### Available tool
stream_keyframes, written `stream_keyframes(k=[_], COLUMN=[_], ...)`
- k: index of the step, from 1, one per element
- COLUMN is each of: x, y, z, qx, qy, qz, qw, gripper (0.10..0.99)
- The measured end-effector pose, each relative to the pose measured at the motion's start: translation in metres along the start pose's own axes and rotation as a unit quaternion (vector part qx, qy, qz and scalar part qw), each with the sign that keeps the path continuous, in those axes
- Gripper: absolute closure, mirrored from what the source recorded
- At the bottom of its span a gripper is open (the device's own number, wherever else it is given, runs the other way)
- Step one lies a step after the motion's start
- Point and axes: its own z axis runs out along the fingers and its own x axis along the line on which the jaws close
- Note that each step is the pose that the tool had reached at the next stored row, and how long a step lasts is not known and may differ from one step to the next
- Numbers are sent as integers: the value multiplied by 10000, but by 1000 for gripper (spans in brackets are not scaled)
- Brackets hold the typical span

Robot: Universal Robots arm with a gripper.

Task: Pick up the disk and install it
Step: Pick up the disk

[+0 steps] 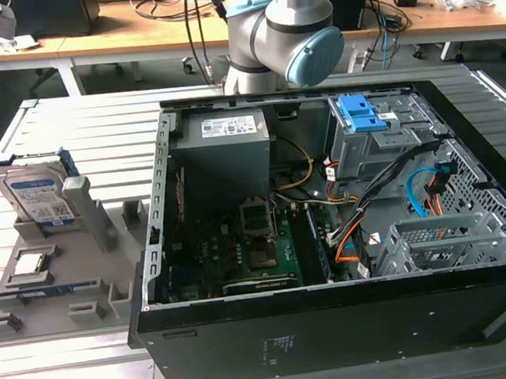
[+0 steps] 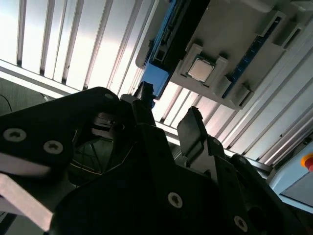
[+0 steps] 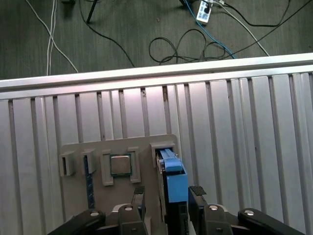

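The disk (image 1: 33,188) stands on edge in a slot of the grey holder plate (image 1: 72,261), at the exterior view's left. It is silver with a white-and-blue label and a blue frame. In the first wrist view I look down on its blue top edge (image 3: 174,177), which lies in line with the gap of my gripper (image 3: 167,193). The two black fingers (image 3: 139,195) stand apart, one to each side of the disk's edge, well above it and holding nothing. The second wrist view has the open gripper (image 2: 166,110) in front of the disk (image 2: 157,73).
An open computer case (image 1: 338,325) fills the exterior view's middle and right, with a grey metal box (image 1: 222,152), a grey drive cage with a blue latch and cables inside. A small square chip (image 3: 120,165) lies in the holder beside the disk. The slatted metal table (image 3: 244,122) ends near floor cables.
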Motion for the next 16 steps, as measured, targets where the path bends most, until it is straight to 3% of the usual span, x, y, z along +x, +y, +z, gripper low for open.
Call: stream_keyframes(k=[6, 10, 14, 16], x=[-112, -131, -131, -132], y=[-141, -155, -157, -158], z=[132, 246, 307, 333], qx=[1, 2, 0, 1], qy=[45, 59, 75, 76], qz=[0, -31, -393, -396], qw=[10000, 10000, 9992, 9992], gripper=[604, 604, 604, 604])
